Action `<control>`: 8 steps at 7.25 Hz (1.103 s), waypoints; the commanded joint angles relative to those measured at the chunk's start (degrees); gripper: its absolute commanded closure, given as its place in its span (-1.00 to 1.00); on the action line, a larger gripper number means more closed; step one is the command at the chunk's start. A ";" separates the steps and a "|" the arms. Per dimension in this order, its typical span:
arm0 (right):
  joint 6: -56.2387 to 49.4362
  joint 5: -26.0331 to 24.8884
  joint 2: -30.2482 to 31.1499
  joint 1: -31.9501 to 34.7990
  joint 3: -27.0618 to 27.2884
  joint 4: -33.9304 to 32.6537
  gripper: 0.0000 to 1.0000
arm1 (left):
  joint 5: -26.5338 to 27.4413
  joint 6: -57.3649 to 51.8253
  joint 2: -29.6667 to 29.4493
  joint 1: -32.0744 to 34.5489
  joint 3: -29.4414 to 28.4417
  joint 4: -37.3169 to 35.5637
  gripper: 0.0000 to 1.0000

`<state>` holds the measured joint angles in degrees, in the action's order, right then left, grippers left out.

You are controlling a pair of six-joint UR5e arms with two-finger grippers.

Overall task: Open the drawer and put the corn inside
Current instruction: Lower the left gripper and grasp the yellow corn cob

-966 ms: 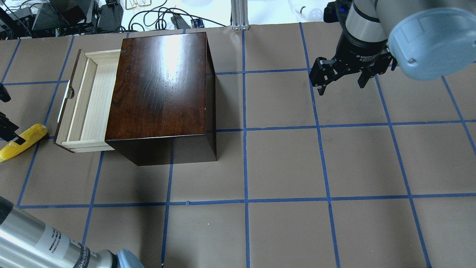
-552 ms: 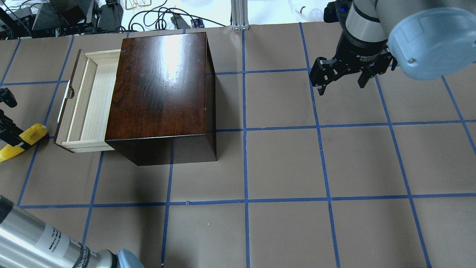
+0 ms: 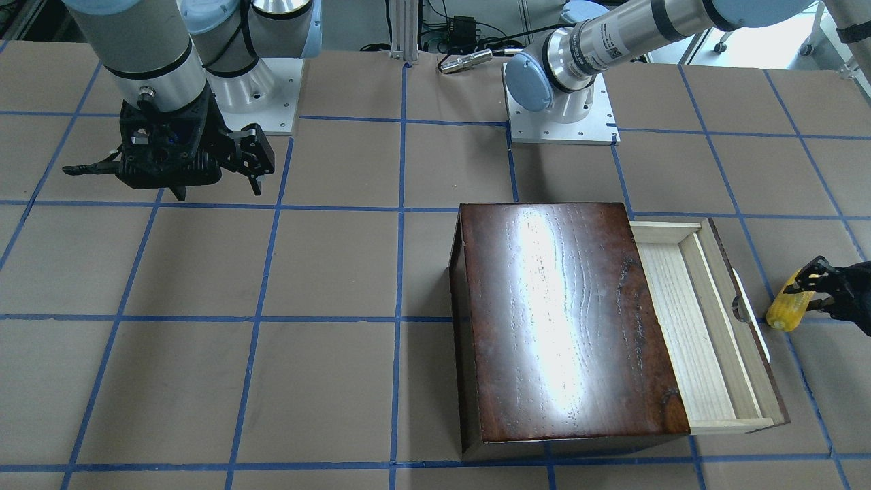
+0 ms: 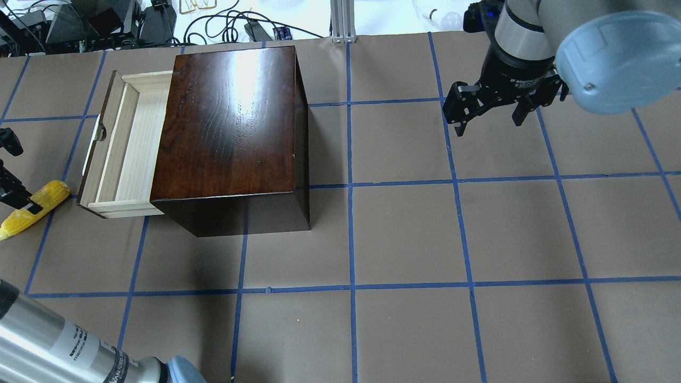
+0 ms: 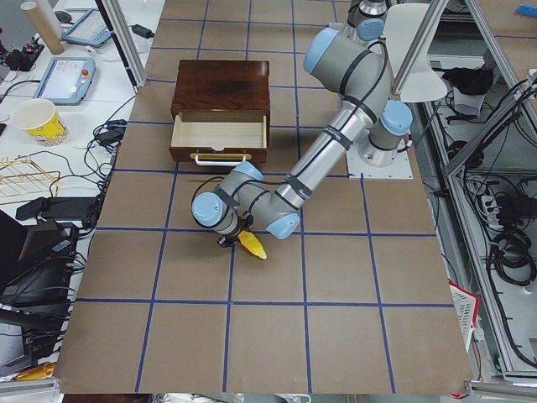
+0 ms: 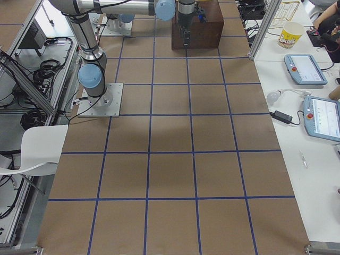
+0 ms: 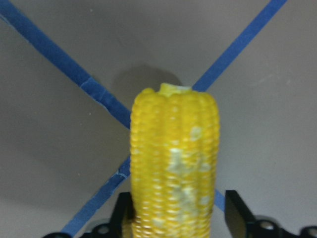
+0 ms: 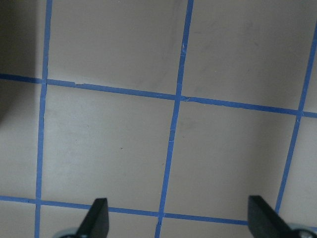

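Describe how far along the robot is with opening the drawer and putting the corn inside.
Done: the drawer stands pulled out of the box, tray empty. In hand: the left gripper straddles the corn beside the drawer front; firm grip unconfirmed. Left: lift the corn into the tray. The right gripper hangs open, far off.

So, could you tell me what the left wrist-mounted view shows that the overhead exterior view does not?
Only the wrist view: the corn close up, with stub end and pale patches, between fingers of the left hand. Only the overhead: the drawer pulled out and empty, the dark box, the open right hand. Both: the corn over blue tape.
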<state>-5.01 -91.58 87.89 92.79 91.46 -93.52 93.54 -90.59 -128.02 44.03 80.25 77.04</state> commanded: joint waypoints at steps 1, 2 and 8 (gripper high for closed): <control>0.00 0.00 0.00 0.11 -0.05 0.00 -1.00 | 0.15 1.02 1.36 0.09 -0.27 -0.30 1.00; -0.09 0.00 0.00 0.11 -0.05 0.00 -1.00 | -0.02 1.38 2.15 0.26 -0.70 -0.31 1.00; 0.00 0.00 0.00 -0.06 -0.05 0.00 -1.00 | -1.34 27.07 11.81 5.61 -2.99 4.60 1.00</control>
<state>-5.03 -91.58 87.89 92.86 91.41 -93.52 92.93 -70.36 -118.65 47.98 77.30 79.67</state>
